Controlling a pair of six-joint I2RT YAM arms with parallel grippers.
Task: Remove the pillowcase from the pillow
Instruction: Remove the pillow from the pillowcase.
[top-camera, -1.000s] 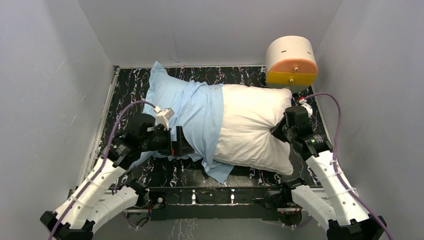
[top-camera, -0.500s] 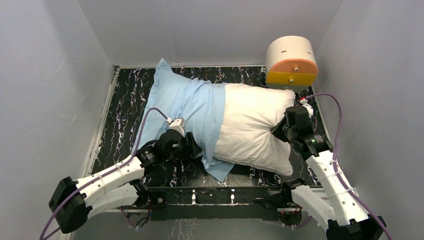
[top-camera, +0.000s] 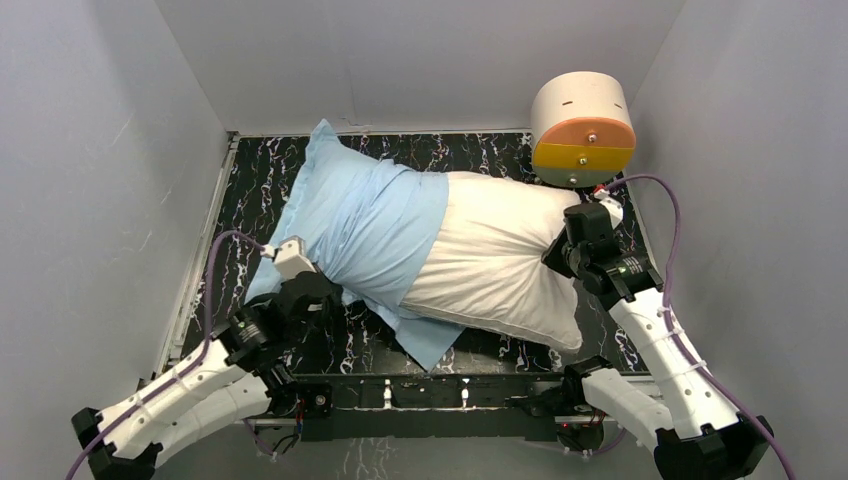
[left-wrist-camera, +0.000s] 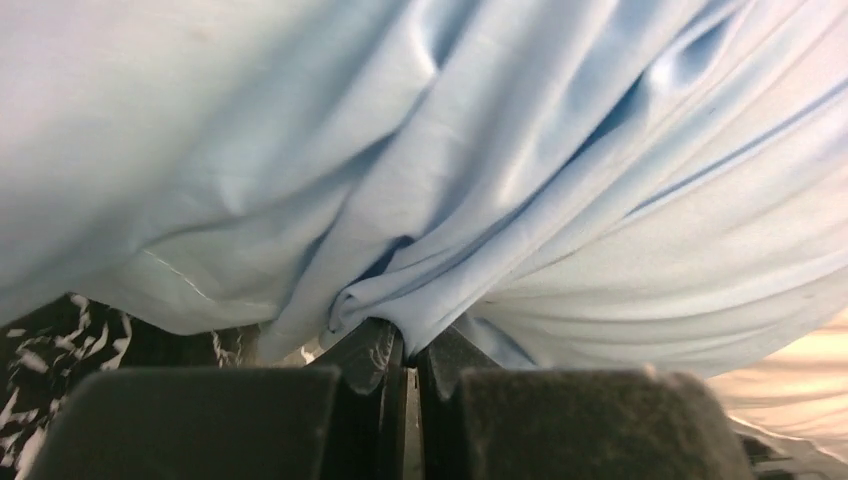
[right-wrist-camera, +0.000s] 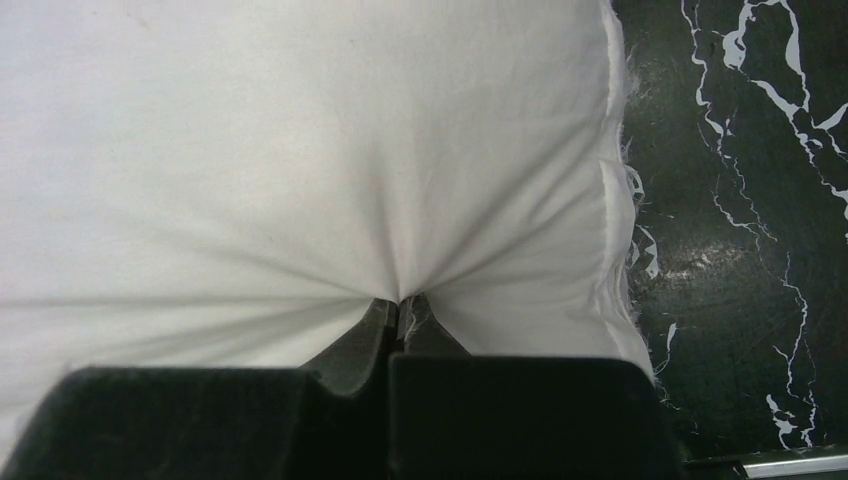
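The light blue pillowcase (top-camera: 365, 225) covers the left half of the white pillow (top-camera: 500, 260), which lies across the black marbled table. My left gripper (top-camera: 325, 292) sits at the pillowcase's near left edge, shut on a pinched fold of blue pillowcase (left-wrist-camera: 470, 200) that bunches between the jaws of the left gripper (left-wrist-camera: 408, 345). My right gripper (top-camera: 553, 262) is at the pillow's right end, shut on a pinch of the white pillow (right-wrist-camera: 300, 150), whose fabric puckers into the right gripper (right-wrist-camera: 402, 303).
A round cream-and-orange drum (top-camera: 582, 128) stands at the back right, close to the pillow's far corner. Grey walls enclose the table (top-camera: 250, 190) on three sides. A loose flap of blue fabric (top-camera: 432, 343) lies toward the front edge.
My left arm moved a short way down at the pillowcase's near edge and shut on the fabric. The covered end of the pillow shifted slightly. The right gripper kept its hold.
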